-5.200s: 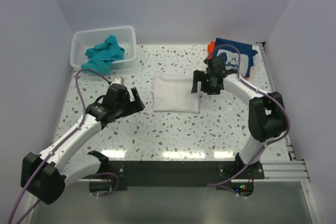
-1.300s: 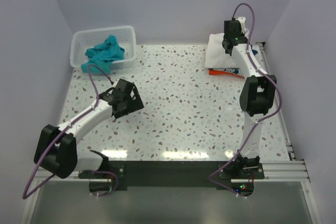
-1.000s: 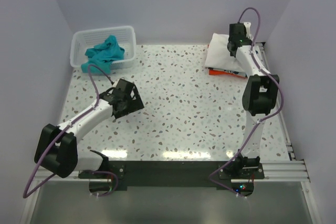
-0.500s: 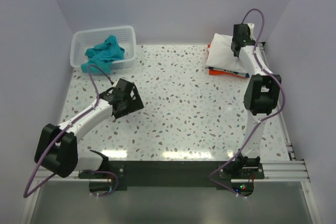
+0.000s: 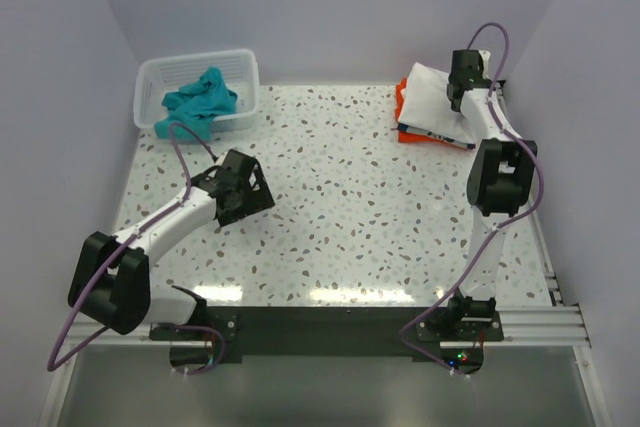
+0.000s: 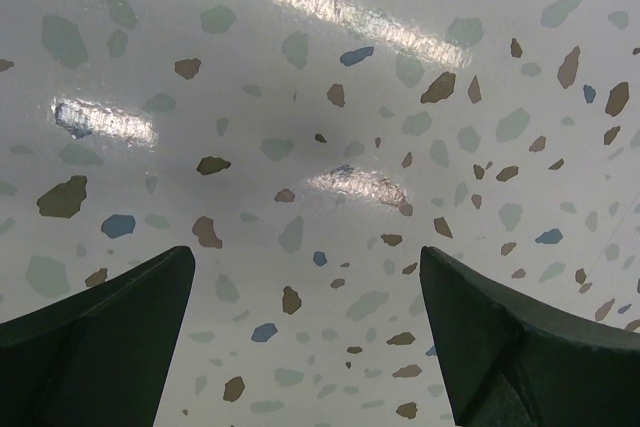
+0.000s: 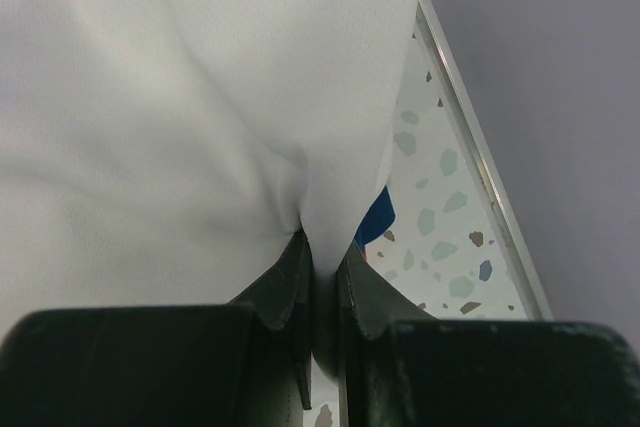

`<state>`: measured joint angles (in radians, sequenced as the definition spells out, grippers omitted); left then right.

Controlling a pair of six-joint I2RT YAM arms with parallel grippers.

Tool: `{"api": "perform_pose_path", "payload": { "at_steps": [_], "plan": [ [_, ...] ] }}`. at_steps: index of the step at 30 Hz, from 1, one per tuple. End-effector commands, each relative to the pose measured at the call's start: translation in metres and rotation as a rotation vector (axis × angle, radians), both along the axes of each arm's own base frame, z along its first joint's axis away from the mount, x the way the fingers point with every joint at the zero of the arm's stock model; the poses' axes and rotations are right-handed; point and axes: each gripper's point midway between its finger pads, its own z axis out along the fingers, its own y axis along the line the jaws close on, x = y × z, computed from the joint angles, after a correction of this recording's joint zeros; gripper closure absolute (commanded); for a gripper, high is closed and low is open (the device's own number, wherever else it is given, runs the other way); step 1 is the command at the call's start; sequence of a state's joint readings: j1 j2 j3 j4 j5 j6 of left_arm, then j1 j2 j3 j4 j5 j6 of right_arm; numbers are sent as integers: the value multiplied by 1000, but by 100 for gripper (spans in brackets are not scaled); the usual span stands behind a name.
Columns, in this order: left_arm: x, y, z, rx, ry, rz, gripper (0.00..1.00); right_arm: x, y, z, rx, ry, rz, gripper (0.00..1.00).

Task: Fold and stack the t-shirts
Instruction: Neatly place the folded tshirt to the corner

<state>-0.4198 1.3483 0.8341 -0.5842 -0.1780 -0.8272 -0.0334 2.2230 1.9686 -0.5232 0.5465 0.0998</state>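
A folded white t-shirt (image 5: pixel 428 97) hangs over the stack at the far right corner, pinched at its edge by my right gripper (image 5: pixel 463 80). In the right wrist view the white t-shirt (image 7: pixel 180 97) fills the left and middle of the frame, and my right gripper (image 7: pixel 322 257) is shut on a fold of it. Under it show an orange t-shirt (image 5: pixel 403 110) and a navy t-shirt (image 5: pixel 438 137), the navy t-shirt (image 7: pixel 376 217) peeking out below the white cloth. A teal t-shirt (image 5: pixel 200 99) lies crumpled in the basket (image 5: pixel 152 77). My left gripper (image 5: pixel 252 192) hovers open over bare table (image 6: pixel 300 127).
The white mesh basket stands at the far left corner. A metal rail (image 5: pixel 520 162) runs along the table's right edge, close to the stack. Purple walls close in the back and both sides.
My right arm has carried the white t-shirt from the table's middle to the far right corner, over the orange and navy ones, and has edged further right. The left arm has lowered a little.
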Motion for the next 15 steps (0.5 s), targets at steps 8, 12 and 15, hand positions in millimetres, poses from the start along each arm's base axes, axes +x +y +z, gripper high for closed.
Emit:
{"api": "perform_pose_path", "payload": {
  "at_steps": [8, 12, 15],
  "plan": [
    [17, -6, 16, -35, -59, 16, 0, 13, -16, 35, -28, -78, -24, 79],
    [16, -6, 16, -36, -57, 13, 0, 12, -20, 45, -43, -99, -44, 52],
    [16, -5, 15, -31, -55, 14, 0, 9, -21, 52, -44, -110, -52, 38]
  ]
}}
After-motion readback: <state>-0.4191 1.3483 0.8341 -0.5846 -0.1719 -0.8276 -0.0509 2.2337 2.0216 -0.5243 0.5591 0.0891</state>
